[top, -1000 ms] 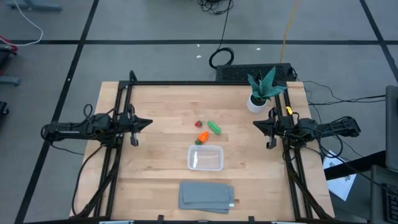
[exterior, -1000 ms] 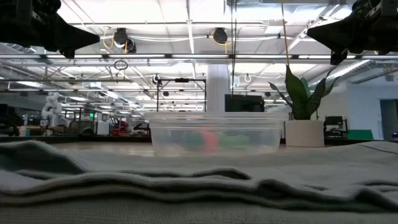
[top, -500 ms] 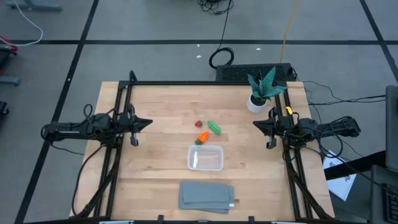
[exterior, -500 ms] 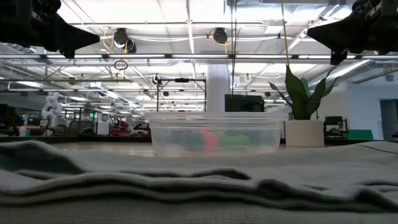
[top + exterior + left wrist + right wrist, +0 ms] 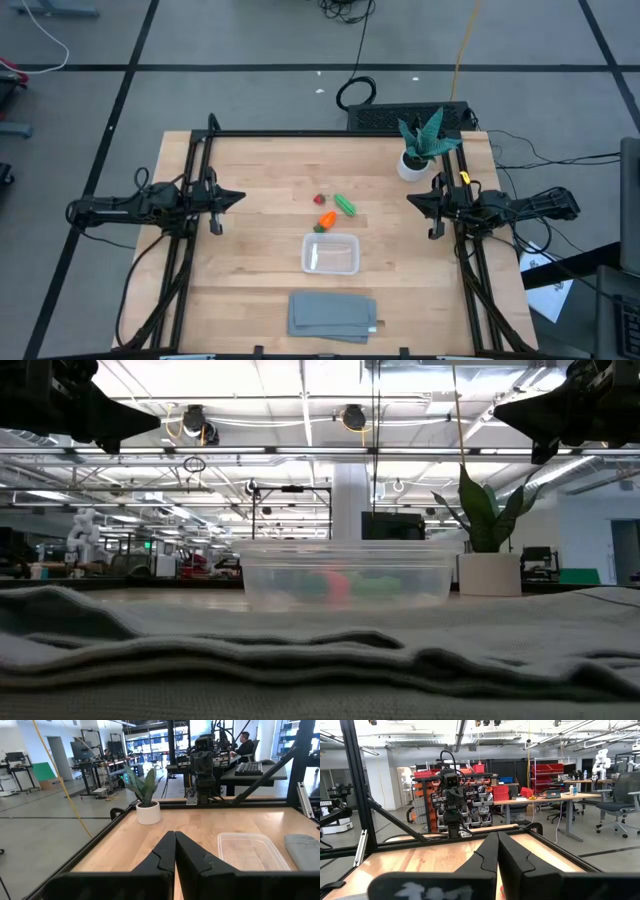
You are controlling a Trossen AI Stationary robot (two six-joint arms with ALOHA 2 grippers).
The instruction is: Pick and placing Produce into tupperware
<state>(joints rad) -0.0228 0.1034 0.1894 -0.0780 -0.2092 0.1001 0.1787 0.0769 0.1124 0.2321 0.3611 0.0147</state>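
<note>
The clear tupperware stands on the table's middle, also in the low view and the left wrist view. Just beyond it lie the orange piece, the elongated green piece and the small red piece, each flat on the wood. My left gripper hovers shut above the table's left side, its fingers meeting in its wrist view. My right gripper hovers shut above the right side. Neither is near the produce.
A potted green plant stands at the far right corner, close to my right arm. A folded grey cloth lies at the near edge, in front of the tupperware. A black frame borders the table. Bare wood lies between each gripper and the produce.
</note>
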